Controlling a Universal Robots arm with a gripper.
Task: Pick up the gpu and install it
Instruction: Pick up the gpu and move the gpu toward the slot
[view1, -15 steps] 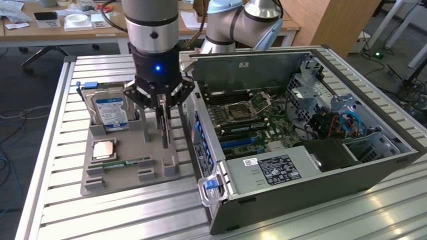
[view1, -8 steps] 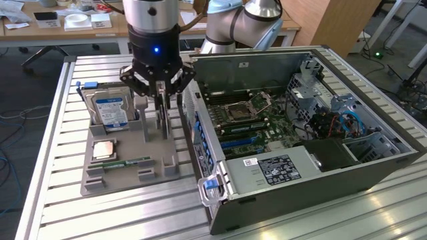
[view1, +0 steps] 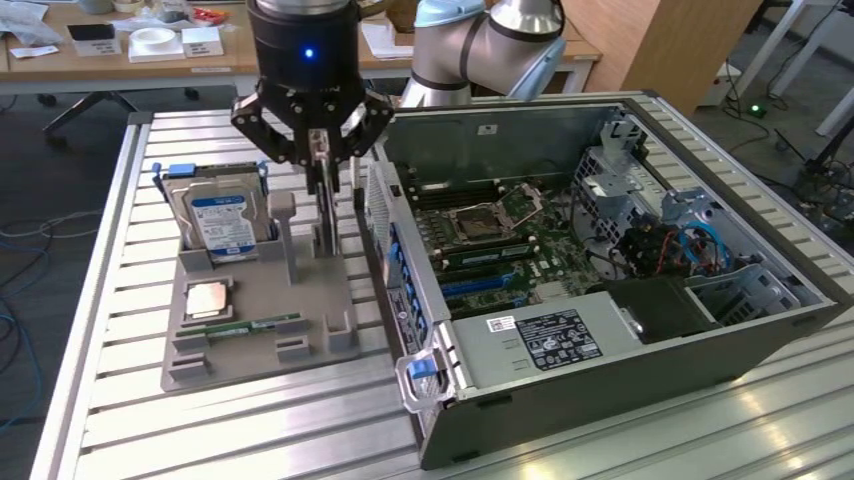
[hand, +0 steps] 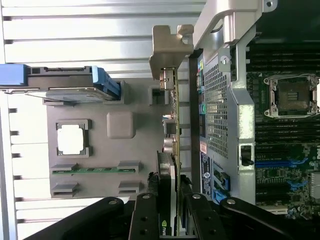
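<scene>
1. Fingers (hand: 146, 216) are closed in on the gpu (hand: 173, 105), one on each side of its thin edge. I see them pinching it, so they are partly shut with the card between them.
2. I see the gpu standing up tall on its edge, straight under the fingers.
3. Its silver end piece (hand: 167, 42) is at the far end of the card, away from the fingers.
4. The bottom of the gpu reaches down to the gray tray (view1: 254, 352). I cannot tell if it sits in the tray's slot or is lifted a tiny bit.
5. The gpu is just beside the outer wall of the open computer case (view1: 574, 372), which is on the exterior view's right.
6. On the exterior view's left of the gpu, a hard drive (view1: 224, 220) with a blue and white label stands in the same tray.
7. A square chip (view1: 207, 300) lies flat and a thin green memory stick (view1: 247, 326) stands on its long edge in the tray, nearer the camera.
8. The tray and the case rest on a metal surface (view1: 160, 440) with long ridges.
</scene>
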